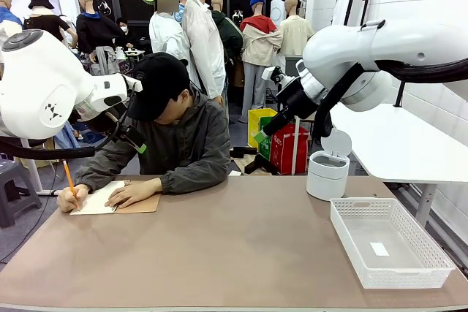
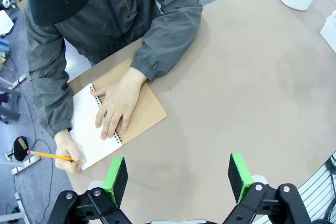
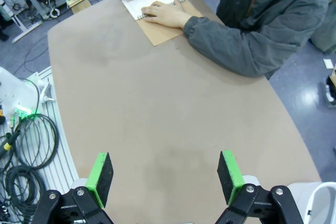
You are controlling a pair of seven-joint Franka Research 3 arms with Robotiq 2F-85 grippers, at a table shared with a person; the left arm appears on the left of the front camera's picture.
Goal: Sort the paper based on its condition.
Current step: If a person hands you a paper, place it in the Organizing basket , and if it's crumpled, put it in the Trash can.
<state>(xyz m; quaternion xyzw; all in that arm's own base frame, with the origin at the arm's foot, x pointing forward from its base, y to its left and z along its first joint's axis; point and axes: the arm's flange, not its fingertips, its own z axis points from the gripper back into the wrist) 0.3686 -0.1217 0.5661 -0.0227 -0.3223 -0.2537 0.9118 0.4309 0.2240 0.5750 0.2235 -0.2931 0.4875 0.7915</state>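
A: What takes up most of the scene?
B: The brown table, with a person bent over its far edge.
A: And the arms?
B: Both hang above it. The left gripper and the right gripper each stand with jaws wide apart, nothing between them.
A: Other things?
B: A white basket at the right, a white bin behind it.
A: The paper?
B: The white sheet lies on the open notebook, one hand pressing it, the other writing with an orange pencil.
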